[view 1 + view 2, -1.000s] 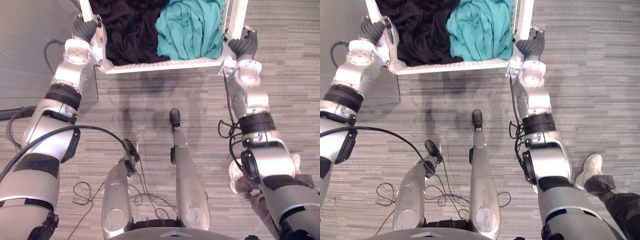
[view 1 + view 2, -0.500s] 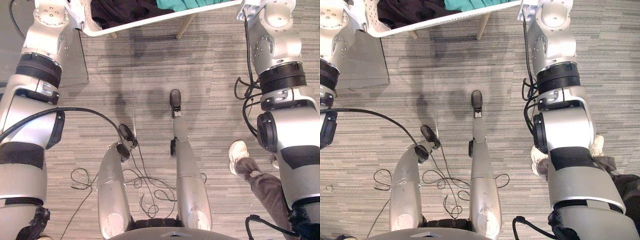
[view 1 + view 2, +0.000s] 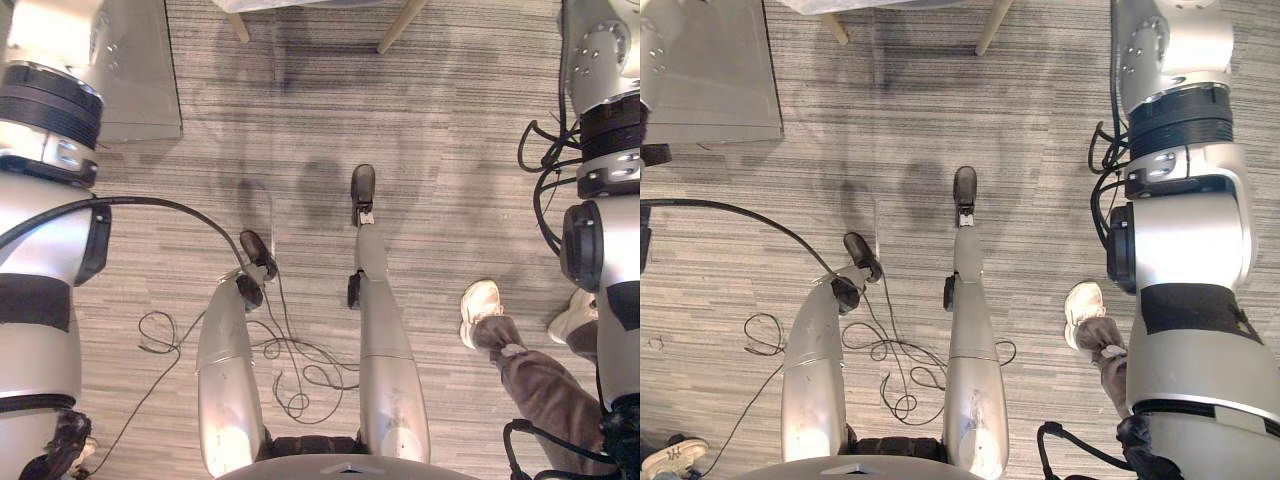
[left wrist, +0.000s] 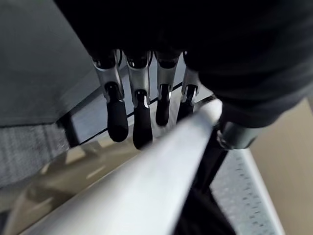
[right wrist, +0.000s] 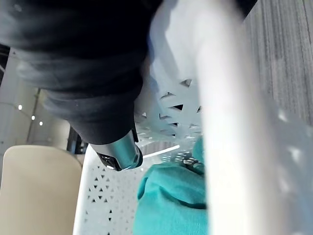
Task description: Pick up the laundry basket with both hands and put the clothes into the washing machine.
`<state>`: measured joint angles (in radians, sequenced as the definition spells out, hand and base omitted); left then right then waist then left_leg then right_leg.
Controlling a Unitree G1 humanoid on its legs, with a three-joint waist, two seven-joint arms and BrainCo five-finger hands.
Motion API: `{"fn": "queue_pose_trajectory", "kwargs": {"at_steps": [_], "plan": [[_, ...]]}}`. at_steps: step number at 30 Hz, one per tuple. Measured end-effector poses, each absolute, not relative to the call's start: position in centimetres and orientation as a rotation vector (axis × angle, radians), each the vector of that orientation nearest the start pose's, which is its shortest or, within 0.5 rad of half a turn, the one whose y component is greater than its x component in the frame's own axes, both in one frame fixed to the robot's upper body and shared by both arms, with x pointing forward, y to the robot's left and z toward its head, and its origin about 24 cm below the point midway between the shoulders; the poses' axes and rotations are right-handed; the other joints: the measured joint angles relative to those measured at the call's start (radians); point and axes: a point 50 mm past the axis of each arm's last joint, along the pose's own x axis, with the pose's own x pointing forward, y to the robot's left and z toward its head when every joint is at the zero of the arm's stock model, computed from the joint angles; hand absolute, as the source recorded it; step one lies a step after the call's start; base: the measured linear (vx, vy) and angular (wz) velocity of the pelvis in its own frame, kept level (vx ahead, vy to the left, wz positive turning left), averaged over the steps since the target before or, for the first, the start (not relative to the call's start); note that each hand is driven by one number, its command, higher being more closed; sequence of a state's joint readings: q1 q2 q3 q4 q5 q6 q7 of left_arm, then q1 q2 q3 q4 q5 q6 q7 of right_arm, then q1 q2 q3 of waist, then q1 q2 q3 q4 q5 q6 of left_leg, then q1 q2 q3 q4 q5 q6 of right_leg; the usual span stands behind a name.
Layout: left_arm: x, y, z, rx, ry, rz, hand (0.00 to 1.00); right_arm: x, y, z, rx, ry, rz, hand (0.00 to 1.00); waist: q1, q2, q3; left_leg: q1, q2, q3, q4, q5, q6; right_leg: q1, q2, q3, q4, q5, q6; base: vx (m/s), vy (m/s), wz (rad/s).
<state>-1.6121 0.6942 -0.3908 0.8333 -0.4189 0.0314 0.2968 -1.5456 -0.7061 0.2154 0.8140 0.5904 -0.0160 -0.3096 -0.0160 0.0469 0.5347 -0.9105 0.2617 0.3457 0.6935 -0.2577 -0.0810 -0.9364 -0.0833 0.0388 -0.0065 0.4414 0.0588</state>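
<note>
Here, left hand (image 4: 142, 122) round basket rim (image 4: 146, 191).

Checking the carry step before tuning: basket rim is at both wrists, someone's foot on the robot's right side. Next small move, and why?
Probably finish opening both hands and draw them clear of the laundry basket, without stepping right. The left hand is opening at its rim, the right hand sits against its wall with teal clothes inside, and a person's shoe lies close on the robot's right side.

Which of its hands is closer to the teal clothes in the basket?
Right. The right hand sits against the basket wall, just beside the teal clothes. The left hand is opening at the rim across the basket from them.
</note>
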Motion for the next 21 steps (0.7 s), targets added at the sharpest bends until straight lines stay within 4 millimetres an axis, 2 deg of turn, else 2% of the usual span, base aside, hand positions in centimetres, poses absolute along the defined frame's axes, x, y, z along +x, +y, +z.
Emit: {"fn": "queue_pose_trajectory", "kwargs": {"at_steps": [3, 5, 13, 21], "plan": [[33.3, 20.3, 47.5, 0.219, -0.934, 0.372, 0.00, 35.7, -23.2, 43.4, 0.072, -0.764, -0.319, 0.00, 0.008, 0.000, 0.000, 0.000, -0.003, -0.004, -0.001, 0.003, 0.000, 0.000, -0.003, -0.003, 0.004, 0.000, 0.000, -0.04, -0.028, 0.04], [32.2, 20.7, 48.4, 0.223, -0.995, 0.416, 0.00, 35.5, -23.3, 43.6, 0.083, -0.771, -0.331, 0.00, 0.009, 0.001, 0.000, 0.000, -0.007, -0.007, -0.002, 0.006, 0.002, 0.000, -0.006, -0.005, 0.007, 0.000, 0.000, -0.04, -0.025, 0.06], [31.4, 21.9, 48.2, 0.175, -1.030, 0.485, 0.00, 34.6, -23.0, 44.5, 0.213, -0.815, -0.290, 0.00, 0.016, 0.002, 0.000, 0.001, -0.012, -0.024, 0.003, 0.018, 0.005, 0.015, -0.013, -0.024, 0.013, -0.003, -0.003, -0.05, -0.031, 0.07], [30.5, 20.6, 47.4, 0.163, -1.107, 0.439, 0.00, 31.3, -19.9, 47.0, 0.319, -1.027, -0.089, 0.00, 0.029, 0.010, 0.000, 0.076, -0.027, -0.047, -0.030, 0.032, 0.003, 0.096, -0.020, -0.052, 0.008, -0.008, -0.010, -0.03, -0.036, 0.06]]}}
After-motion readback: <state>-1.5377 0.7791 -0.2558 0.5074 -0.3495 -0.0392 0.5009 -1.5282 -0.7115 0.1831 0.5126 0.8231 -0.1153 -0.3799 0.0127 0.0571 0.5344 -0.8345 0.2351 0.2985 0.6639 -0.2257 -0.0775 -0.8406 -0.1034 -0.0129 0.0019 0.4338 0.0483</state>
